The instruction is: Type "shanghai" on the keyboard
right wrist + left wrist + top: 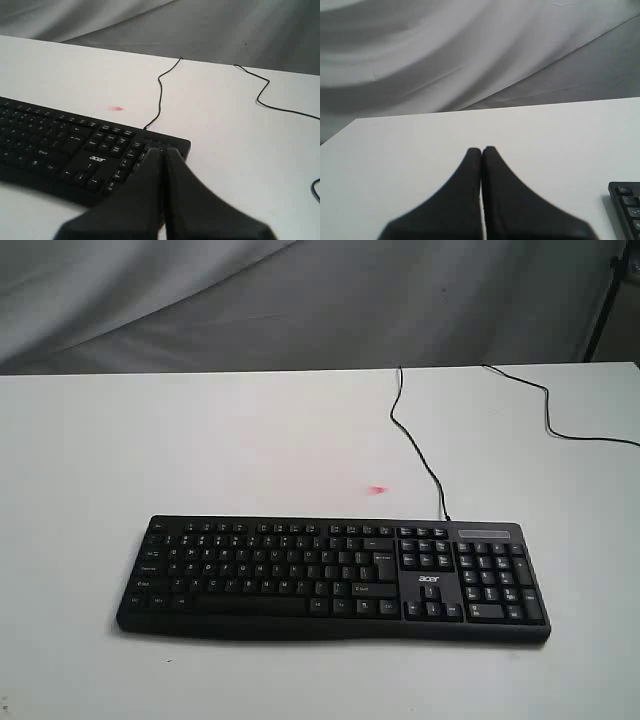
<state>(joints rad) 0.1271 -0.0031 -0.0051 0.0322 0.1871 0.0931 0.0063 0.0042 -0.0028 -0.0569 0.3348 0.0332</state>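
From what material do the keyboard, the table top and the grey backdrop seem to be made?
The keyboard looks like black plastic, matte, with white printed legends. The table top seems smooth white laminate or painted board; which, I cannot tell. The grey backdrop is probably cloth: it lies in soft folds.
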